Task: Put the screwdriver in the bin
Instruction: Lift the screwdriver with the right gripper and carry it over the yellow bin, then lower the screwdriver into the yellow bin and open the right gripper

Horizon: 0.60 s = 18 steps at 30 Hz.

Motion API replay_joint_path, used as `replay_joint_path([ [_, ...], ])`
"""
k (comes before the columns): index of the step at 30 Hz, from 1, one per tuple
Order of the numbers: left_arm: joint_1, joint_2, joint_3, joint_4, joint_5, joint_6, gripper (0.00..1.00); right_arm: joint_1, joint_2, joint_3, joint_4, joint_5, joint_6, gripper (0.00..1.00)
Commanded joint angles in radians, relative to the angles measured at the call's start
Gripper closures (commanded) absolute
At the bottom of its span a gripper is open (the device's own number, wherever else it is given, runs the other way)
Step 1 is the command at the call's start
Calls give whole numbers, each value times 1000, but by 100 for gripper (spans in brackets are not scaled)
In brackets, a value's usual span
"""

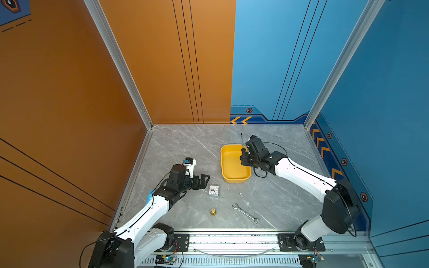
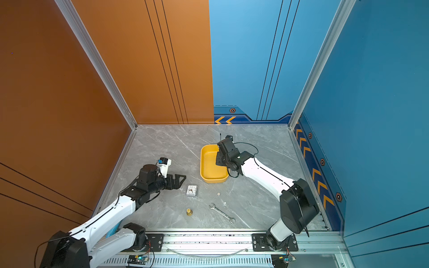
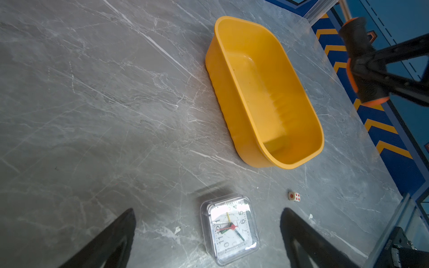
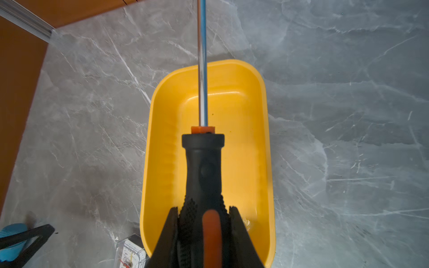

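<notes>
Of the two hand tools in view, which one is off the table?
The screwdriver: black-handled, clamped in the right gripper above the yellow bin. The silver wrench lies flat on the tabletop.

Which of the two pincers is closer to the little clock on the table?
The left. The left pincer hangs open just beside the clock; the right pincer is farther off, above the yellow bin, shut on the screwdriver.

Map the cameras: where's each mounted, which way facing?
Both top views: high over the robot's side, looking down at the table; left arm and right arm show.
Left wrist: behind the open left gripper, facing clock and bin.
Right wrist: behind the right gripper, along the held screwdriver toward the bin.
All share: bin, clock.
</notes>
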Motion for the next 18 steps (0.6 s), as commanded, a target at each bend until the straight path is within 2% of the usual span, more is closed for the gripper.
replay_joint_path([
  [1, -10, -6, 23, -18, 23, 24, 2, 7, 62, 51, -37, 40, 34, 100],
  [18, -10, -4, 19, -27, 22, 33, 2, 59, 310, 139, -46, 56, 53, 100],
])
